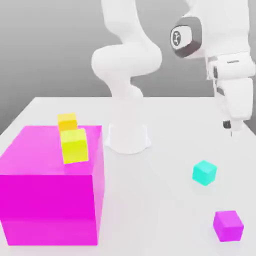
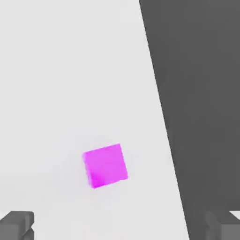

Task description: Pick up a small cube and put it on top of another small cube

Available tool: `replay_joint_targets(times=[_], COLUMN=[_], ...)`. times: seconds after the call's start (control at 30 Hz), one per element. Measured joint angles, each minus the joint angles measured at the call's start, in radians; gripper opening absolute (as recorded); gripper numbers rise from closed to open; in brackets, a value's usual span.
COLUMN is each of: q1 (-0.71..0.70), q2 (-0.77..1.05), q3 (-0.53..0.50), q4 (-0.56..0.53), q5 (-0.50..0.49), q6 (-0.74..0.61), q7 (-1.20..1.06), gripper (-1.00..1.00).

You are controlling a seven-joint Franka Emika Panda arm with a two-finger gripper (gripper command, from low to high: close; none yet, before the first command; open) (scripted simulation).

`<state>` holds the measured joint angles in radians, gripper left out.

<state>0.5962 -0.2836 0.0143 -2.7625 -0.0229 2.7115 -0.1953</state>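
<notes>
Pincer (image 1: 231, 131): spread open, empty, upper right of frame.
Your move: centre over cyan cube (image 1: 204, 172) before descending.

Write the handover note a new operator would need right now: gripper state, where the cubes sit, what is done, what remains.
Gripper: raised above the table at the exterior view's right, fingers spread, holding nothing.
Cyan cube: on the table, untouched, below and in front of the gripper.
Purple cube: on the table nearer the camera, apart from the cyan one; also seen in the hand view.
Done: no grasp, no stacking.
Left: descend on the cyan cube, grip, lift, set it on the purple cube, release.
</notes>
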Motion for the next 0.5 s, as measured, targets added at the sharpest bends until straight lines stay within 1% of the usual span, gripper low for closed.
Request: replay_joint_targets(times=[0.3, 0.4, 0.5], q1=[0.194, 0.21, 0.228], q2=[0.197, 0.294, 0.401], q3=[0.038, 0.04, 0.012], q4=[-0.172, -0.173, -0.156], q5=[0.032, 0.009, -0.022], q6=[0.158, 0.237, 0.326], q7=[-0.402, -0.418, -0.399], gripper=[0.0, 0.0, 0.0])
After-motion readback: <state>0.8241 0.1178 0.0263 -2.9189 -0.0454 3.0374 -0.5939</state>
